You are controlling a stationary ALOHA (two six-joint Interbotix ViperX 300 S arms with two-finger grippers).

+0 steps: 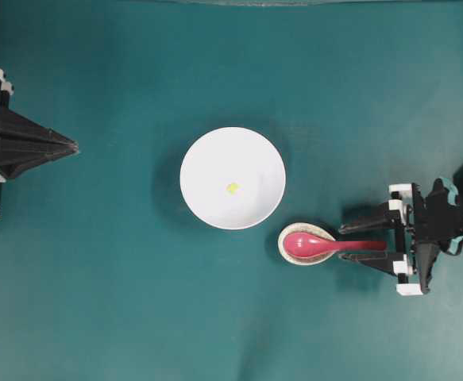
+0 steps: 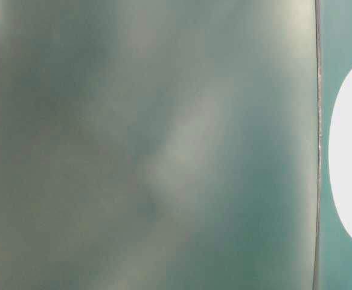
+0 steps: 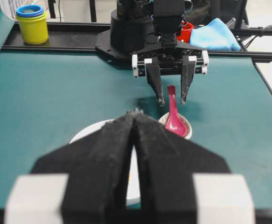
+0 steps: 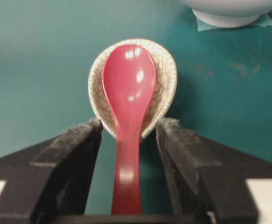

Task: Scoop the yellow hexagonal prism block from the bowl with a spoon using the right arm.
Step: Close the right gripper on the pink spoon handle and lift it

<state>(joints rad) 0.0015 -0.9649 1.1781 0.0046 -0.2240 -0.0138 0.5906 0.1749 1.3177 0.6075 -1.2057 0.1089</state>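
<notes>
Spoon [image 1: 330,245], glossy pink-red, lies with its scoop in a small speckled rest [image 1: 306,244] on the green worktop [image 1: 120,302], just right of the white bowl [image 1: 233,178]. A tiny yellow block [image 1: 233,188] sits near the bowl's middle. The right tool [image 4: 129,135] is spread wide, one finger on each side of the spoon's handle without clasping it. Far left, the left tool [image 1: 74,146] is pressed closed, holding nothing.
</notes>
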